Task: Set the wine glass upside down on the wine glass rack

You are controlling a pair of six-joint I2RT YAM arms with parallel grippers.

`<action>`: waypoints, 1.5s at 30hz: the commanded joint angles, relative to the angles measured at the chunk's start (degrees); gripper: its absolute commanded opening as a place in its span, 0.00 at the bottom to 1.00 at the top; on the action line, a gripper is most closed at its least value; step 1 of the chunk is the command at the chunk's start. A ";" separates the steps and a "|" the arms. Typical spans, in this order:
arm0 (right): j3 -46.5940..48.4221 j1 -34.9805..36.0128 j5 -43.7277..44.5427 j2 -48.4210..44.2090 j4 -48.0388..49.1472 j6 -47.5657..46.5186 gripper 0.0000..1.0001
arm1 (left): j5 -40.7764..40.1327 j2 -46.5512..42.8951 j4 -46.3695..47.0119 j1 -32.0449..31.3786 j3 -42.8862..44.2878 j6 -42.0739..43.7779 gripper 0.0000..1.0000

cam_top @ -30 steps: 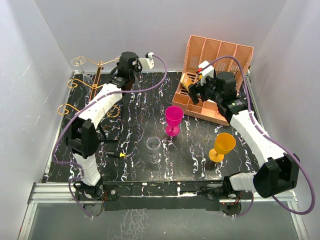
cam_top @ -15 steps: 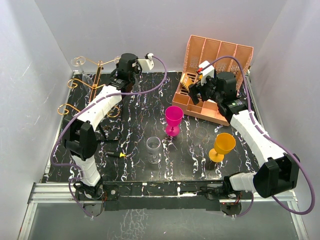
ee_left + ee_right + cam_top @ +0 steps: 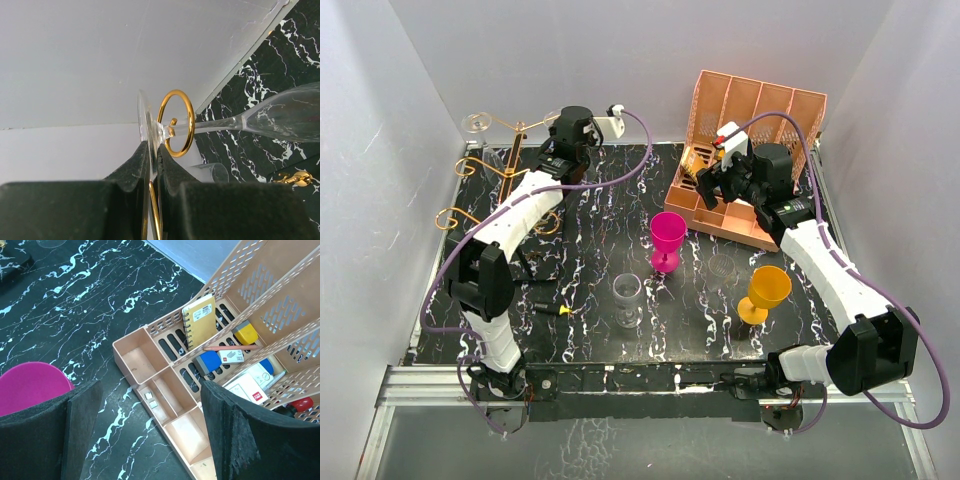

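Top view, step: left gripper (image 3: 550,157) was at the wine glass rack (image 3: 518,130), far left; hanging step in hand, I judged.
Top view, surface: black marbled table (image 3: 590,215), pale walls close around.
Left wrist, grip: fingers (image 3: 125,175) were clamped on the wine glass (image 3: 280,112) foot; stem crossed a gold ring, seating unclear.
Left wrist, next: confirm foot rests, then release gently.
Right wrist, idle: right gripper (image 3: 150,435) gaped empty over the organiser (image 3: 132,362).

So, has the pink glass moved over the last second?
No. The pink glass stands where it was, just left of the file organiser's front corner.
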 commanded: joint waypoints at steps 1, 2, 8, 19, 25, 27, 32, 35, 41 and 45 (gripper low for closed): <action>-0.21 -0.25 -0.70 -0.15 3.49 0.31 0.86 | -1.80 -4.42 0.79 1.22 0.38 0.13 0.00; -0.21 -0.23 -0.68 -0.13 3.54 0.30 0.86 | -1.78 -4.50 0.60 1.31 0.30 0.04 0.00; -0.45 -0.18 -0.55 -0.18 3.54 0.14 0.86 | -1.74 -4.79 -0.39 1.83 -0.15 -0.28 0.00; -0.73 -0.22 -0.70 -0.14 3.70 0.00 0.86 | -2.22 -4.73 0.03 2.21 -1.57 0.06 0.02; -0.95 -0.15 -0.75 -0.01 3.84 -0.10 0.86 | -2.53 -5.35 0.47 2.21 -2.64 0.18 0.07; -1.00 -0.16 -0.79 -0.06 3.84 -0.14 0.86 | -2.56 -5.55 0.55 2.25 -3.08 0.18 0.08; -1.08 -0.20 -0.88 -0.05 3.89 -0.20 0.86 | -2.84 -5.87 1.17 2.21 -3.68 0.08 0.10; -1.09 -0.23 -0.95 -0.06 3.93 -0.22 0.86 | -3.05 -6.07 1.42 2.20 -3.58 0.20 0.11; -1.17 -0.23 -1.03 0.03 3.93 -0.25 0.86 | -3.10 -6.51 1.35 2.21 -3.55 -0.05 0.12; -1.24 -0.29 -1.03 0.03 4.02 -0.28 0.86 | -3.29 -6.81 1.01 2.21 -3.72 -0.20 0.17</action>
